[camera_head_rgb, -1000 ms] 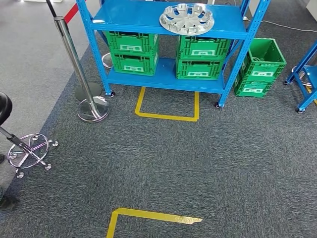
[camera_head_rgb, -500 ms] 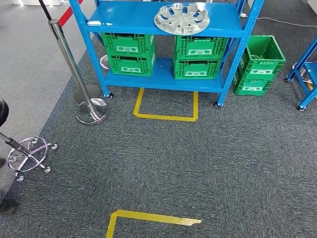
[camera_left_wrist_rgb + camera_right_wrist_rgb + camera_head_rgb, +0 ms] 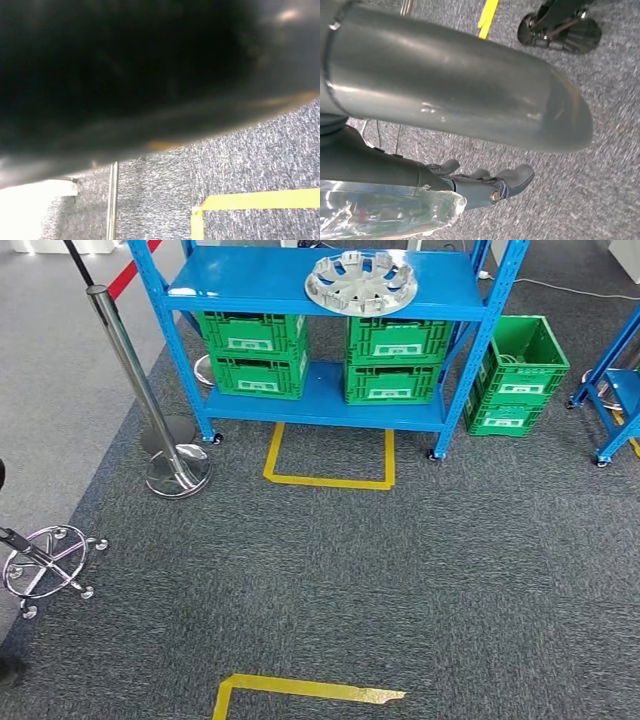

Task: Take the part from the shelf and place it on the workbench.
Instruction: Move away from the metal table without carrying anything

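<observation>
Resting atop blue shelf point(image 3: 249, 280): part point(image 3: 361, 282)

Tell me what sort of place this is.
Probably a workshop or factory test area: a blue steel shelf holding green crates and a silver wheel cover, yellow floor tape marking spots on the carpet, and a queue barrier post.
</observation>
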`<move>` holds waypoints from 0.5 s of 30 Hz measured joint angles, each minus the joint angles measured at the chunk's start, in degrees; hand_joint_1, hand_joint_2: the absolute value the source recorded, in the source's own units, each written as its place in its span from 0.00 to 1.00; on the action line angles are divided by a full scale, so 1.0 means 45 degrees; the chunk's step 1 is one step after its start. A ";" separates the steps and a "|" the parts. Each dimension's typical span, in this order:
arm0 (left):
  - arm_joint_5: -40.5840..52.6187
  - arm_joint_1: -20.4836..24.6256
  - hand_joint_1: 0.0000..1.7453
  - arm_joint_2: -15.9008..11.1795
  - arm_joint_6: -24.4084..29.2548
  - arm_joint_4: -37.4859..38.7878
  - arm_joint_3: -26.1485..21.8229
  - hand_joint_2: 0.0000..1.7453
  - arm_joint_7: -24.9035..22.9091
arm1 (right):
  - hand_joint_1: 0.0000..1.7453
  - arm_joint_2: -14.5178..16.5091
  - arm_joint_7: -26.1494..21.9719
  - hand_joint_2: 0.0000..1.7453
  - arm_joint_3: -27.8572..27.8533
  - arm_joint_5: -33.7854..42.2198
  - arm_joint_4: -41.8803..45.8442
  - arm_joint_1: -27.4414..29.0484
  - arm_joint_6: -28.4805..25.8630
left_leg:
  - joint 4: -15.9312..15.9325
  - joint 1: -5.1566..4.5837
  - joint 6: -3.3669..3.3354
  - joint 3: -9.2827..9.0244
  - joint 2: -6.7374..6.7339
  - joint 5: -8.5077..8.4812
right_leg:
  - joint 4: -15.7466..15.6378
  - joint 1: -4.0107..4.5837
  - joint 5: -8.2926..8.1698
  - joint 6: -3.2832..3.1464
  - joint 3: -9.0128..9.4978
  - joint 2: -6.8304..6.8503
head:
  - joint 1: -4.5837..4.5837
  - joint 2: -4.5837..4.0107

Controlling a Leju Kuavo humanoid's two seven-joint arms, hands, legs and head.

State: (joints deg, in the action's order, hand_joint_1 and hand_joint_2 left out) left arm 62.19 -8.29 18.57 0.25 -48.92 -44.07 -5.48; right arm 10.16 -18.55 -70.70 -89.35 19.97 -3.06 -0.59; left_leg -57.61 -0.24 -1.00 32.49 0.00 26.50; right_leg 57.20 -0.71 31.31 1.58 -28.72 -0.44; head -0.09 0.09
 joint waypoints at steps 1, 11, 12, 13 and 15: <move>-0.0004 -0.0022 0.00 0.0013 0.0005 -0.0019 0.0023 0.00 -0.0001 | 0.00 -0.0010 -0.0004 0.00 0.0004 0.0000 -0.0001 -0.0003 -0.0004 | 0.0090 0.0030 -0.0048 -0.0061 0.0002 -0.0012 | 0.0103 0.0003 0.0098 0.0057 -0.0011 0.0015 | 0.0005 0.0000; -0.0012 -0.0081 0.00 0.0035 0.0015 -0.0060 0.0097 0.00 -0.0001 | 0.00 -0.0072 -0.0005 0.00 0.0078 0.0000 -0.0046 0.0034 -0.0006 | 0.0197 -0.0005 -0.0075 -0.0884 -0.0013 0.0586 | 0.0847 0.0014 -0.0657 0.0145 -0.1068 0.0095 | 0.0053 0.0000; -0.0021 -0.0083 0.00 0.0034 0.0015 -0.0061 0.0106 0.00 -0.0001 | 0.00 -0.0073 -0.0005 0.00 0.0084 0.0000 -0.0050 0.0025 -0.0006 | 0.0180 -0.0027 -0.0012 -0.0927 -0.0017 0.0652 | 0.0412 0.0029 -0.0792 0.0083 -0.0855 0.0107 | 0.0045 0.0000; -0.0029 -0.0087 0.00 0.0031 0.0016 -0.0062 0.0112 0.00 -0.0003 | 0.00 -0.0073 -0.0005 0.00 0.0090 0.0000 -0.0053 0.0026 -0.0006 | 0.0169 -0.0044 0.0044 -0.0932 -0.0021 0.0692 | 0.0293 0.0051 -0.0742 0.0016 -0.0773 0.0107 | 0.0019 0.0000; -0.0041 -0.0081 0.00 0.0024 0.0017 -0.0078 0.0126 0.00 -0.0005 | 0.00 -0.0070 -0.0002 0.00 0.0100 0.0000 -0.0060 0.0047 -0.0005 | 0.0174 -0.0038 0.0151 -0.0960 -0.0024 0.0757 | 0.0227 0.0047 -0.0711 -0.0121 -0.0734 0.0094 | -0.0023 0.0001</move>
State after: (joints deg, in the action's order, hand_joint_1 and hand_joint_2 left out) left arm 62.01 -8.65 18.68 0.32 -49.27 -43.51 -5.50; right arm 9.85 -18.56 -70.25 -89.35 19.70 -2.85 -0.61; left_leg -56.82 -0.41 -0.32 28.17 -0.11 29.91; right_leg 58.22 -0.50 28.11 1.04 -32.02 -0.02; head -0.19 0.09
